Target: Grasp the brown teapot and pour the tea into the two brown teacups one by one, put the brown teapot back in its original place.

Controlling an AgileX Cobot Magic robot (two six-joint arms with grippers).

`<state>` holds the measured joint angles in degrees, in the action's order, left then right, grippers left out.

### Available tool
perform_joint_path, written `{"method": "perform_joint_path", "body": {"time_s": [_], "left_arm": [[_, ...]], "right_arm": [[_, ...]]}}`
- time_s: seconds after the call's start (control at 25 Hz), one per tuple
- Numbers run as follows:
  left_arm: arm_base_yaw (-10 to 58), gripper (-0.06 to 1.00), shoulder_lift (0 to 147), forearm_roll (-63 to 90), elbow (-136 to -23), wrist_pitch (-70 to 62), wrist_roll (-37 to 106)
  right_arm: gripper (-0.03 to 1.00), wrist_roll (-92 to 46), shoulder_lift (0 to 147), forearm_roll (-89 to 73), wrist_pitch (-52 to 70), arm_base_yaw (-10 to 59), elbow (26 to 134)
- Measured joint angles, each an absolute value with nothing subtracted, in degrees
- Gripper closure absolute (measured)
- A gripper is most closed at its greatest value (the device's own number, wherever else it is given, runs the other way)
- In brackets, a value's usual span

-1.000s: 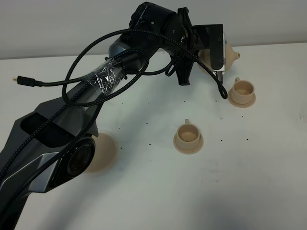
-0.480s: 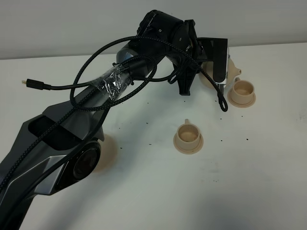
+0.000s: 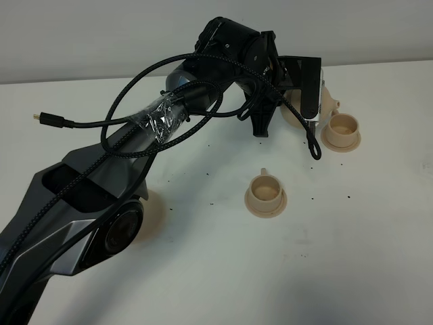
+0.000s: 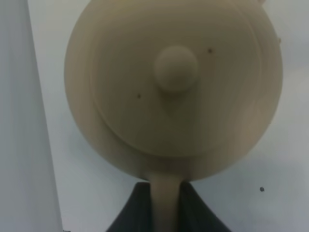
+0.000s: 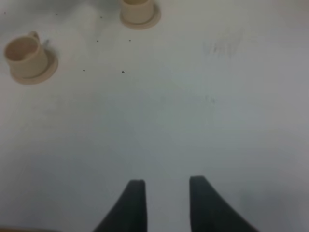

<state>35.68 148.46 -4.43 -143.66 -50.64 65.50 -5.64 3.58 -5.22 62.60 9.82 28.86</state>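
Observation:
My left gripper point(image 4: 166, 193) is shut on the loop handle of the brown teapot point(image 4: 174, 87), seen from above with its knobbed lid. In the high view the teapot point(image 3: 329, 99) is held in the air, mostly hidden behind my left wrist, its spout just over the far teacup point(image 3: 342, 128). The near teacup point(image 3: 265, 191) stands on its saucer in the middle. The teapot's wide saucer point(image 3: 153, 211) peeks out behind the left arm's base. My right gripper point(image 5: 164, 186) is open and empty over bare table, with both teacups point(image 5: 26, 55) point(image 5: 138, 9) far ahead of it.
A black cable point(image 3: 88, 122) loops off the left arm above the table. Small dark specks are scattered on the white table point(image 3: 352, 244). The table's far edge meets a grey wall behind the teapot.
My left arm has moved the teapot a little, bringing its spout over the far teacup. It moved very little in the last half second. The cups have not moved.

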Motion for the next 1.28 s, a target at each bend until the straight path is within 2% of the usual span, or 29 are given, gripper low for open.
{"method": "perform_joint_path", "body": {"time_s": [0.92,1.28], "left_arm": [[35.84,0.82,148.46,-7.69,-143.66,-51.88,65.55],[35.84,0.82,148.46,-9.02,-143.66,-47.62,65.62]], "right_arm": [[0.73,-5.64,3.58,-5.22,62.60,9.82,28.86],[0.73,-5.64,3.58,-5.22,62.60,9.82,28.86]]}}
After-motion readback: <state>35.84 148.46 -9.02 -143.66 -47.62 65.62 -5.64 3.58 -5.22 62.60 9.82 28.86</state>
